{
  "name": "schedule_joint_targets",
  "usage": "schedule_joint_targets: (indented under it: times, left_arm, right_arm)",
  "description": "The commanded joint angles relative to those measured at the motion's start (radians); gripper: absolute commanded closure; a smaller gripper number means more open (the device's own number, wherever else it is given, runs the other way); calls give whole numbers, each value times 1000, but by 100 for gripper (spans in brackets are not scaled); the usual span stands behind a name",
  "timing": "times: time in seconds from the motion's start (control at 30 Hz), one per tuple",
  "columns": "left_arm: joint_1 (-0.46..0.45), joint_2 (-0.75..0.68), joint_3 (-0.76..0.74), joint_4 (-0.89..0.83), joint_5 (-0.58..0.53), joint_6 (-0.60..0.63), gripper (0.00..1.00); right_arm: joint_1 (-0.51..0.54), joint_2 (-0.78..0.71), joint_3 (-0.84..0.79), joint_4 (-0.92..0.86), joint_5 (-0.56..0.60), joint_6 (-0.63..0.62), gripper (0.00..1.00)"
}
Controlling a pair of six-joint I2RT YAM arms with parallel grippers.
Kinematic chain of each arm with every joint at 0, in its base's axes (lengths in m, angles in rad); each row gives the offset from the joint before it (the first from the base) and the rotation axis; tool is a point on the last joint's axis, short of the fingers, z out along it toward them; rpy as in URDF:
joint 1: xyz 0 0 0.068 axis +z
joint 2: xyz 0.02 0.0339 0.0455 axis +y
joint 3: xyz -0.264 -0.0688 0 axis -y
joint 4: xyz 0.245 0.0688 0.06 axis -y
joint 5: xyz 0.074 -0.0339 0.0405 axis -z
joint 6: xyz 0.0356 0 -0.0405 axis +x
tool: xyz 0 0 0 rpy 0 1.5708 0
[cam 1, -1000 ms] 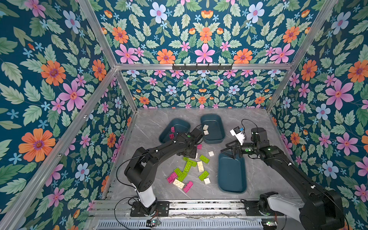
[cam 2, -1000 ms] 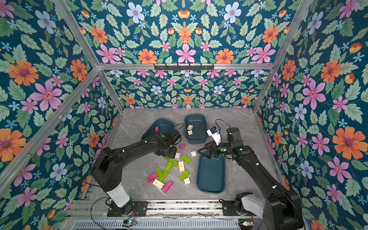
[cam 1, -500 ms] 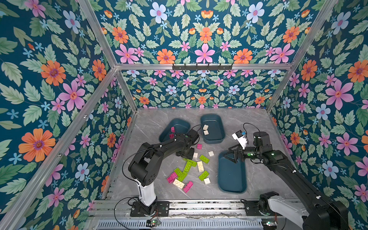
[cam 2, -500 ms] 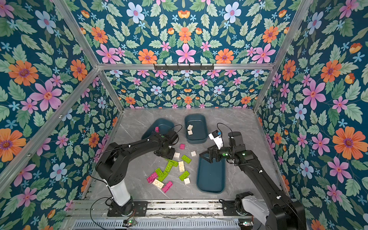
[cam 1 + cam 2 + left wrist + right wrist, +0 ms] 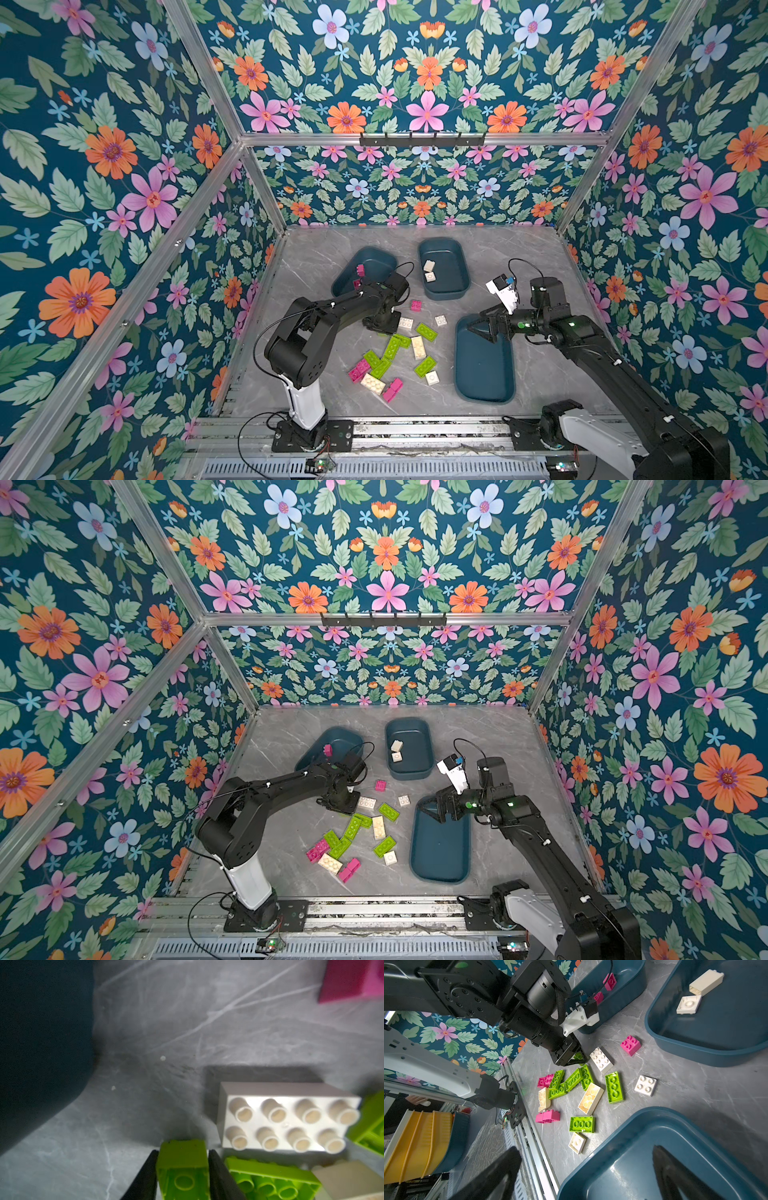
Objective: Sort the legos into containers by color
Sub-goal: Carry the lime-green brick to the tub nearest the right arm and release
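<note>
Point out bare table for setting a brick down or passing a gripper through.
Free: the table's far strip behind the pink-brick tub and cream-brick tub; the front strip between the brick pile and the rail; the near tub, holding no bricks. Crowded: the middle, where the pile and left gripper fill the gap between tubs.

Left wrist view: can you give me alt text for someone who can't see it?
The left gripper pinches a lime green brick between black fingers, hollow underside toward the camera. Beside it on the grey marbled table lie a cream-white eight-stud brick and another green brick; a magenta brick and a dark teal tub sit farther off.
</note>
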Motion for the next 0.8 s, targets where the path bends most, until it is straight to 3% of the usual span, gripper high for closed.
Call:
schedule_joint_targets:
  times: [0.0,0.2,0.37,0.5,0.77]
  left_arm:
    - [7,-22,-6,-3,6,-8,67]
    - [11,-61,48,-45,9,-19,69]
    - [-5,-94,153,-62,91,-62,69]
    - [-71,-88,245,-15,166,-135,68]
    - [-242,-43,326,152,259,-262,67]
  right_arm:
    - [0,2,13,-15,14,-18,1]
    - [-2,-2,39,-36,53,-33,1]
    - [-69,-5,52,-29,12,-2,1]
    - [-133,-7,44,-15,-51,67,1]
    - [-145,-16,23,-58,-32,127,1]
